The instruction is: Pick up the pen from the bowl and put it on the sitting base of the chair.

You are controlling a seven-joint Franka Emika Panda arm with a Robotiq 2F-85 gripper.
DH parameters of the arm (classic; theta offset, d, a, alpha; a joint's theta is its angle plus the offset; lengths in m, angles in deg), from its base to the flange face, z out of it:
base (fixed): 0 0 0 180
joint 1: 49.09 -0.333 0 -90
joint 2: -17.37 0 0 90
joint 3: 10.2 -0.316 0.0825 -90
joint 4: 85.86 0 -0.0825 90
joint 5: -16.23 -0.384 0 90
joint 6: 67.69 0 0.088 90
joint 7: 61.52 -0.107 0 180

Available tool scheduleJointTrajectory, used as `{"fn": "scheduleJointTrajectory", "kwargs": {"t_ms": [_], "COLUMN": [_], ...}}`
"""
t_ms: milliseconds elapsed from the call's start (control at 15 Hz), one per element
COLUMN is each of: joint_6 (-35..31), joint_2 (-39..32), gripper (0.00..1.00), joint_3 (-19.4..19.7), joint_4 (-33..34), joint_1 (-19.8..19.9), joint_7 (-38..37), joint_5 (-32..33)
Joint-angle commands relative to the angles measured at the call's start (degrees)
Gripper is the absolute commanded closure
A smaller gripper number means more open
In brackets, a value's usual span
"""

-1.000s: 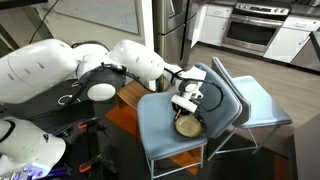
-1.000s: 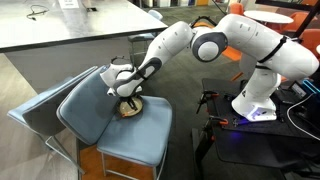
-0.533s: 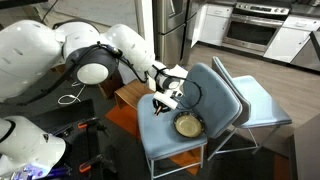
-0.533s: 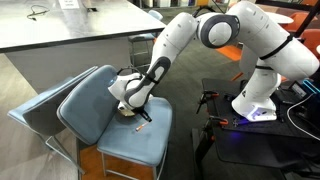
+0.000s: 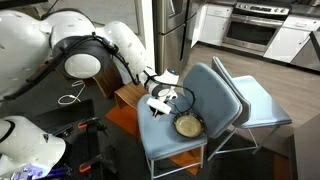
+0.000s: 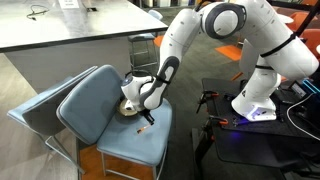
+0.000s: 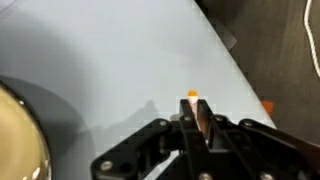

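My gripper (image 7: pixel 197 112) is shut on the pen (image 7: pixel 193 104), whose orange tip sticks out past the fingertips over the light blue-grey seat of the chair (image 7: pixel 110 60). In both exterior views the gripper (image 5: pixel 158 104) (image 6: pixel 148 117) holds the pen (image 6: pixel 146 129) low over the seat's front part, beside the bowl. The tan bowl (image 5: pixel 187 125) sits on the seat (image 5: pixel 165 135) near the backrest; in an exterior view it is mostly hidden behind the gripper (image 6: pixel 128 110). Its rim shows at the wrist view's left edge (image 7: pixel 20 135).
A second blue-grey chair (image 5: pixel 262 105) stands behind the first. A brown wooden stool (image 5: pixel 128 96) stands beside the seat under my arm. A long counter (image 6: pixel 70 30) runs behind. The robot base (image 6: pixel 255 105) sits on a black table, with cables nearby.
My gripper has carried the pen from over the bowl away from the backrest toward the seat's front edge. The bowl stays in place.
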Motion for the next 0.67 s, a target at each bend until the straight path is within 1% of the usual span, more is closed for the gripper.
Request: {"fn": "scheduleJointTrajectory", "kwargs": {"t_ms": [0,67,133,267,333,400,533,600], "joint_6": [-4.94,-5.56,-6.77,-8.28,-8.6,-9.06,-8.61,-9.78], "joint_2": [2.76,3.06,3.39,4.42,5.54,6.67,9.76,11.43], "gripper": [0.63,0.62,0.57,0.42,0.33,0.27,0.11,0.02], "joint_3": [-0.19,-0.31,-0.21,-0.2,-0.52,-0.28,0.0,0.6], "joint_4": [-4.67,-5.21,-5.85,-6.99,-7.96,-8.85,-11.04,-12.51], "joint_1": [1.08,1.42,1.52,1.9,2.34,2.34,2.47,2.01], "joint_7": [0.32,0.4,0.29,0.16,0.07,-0.84,-2.27,-2.97], "joint_5": [-0.16,-0.29,-0.14,-0.1,-0.5,-0.75,-1.38,-0.95]}}
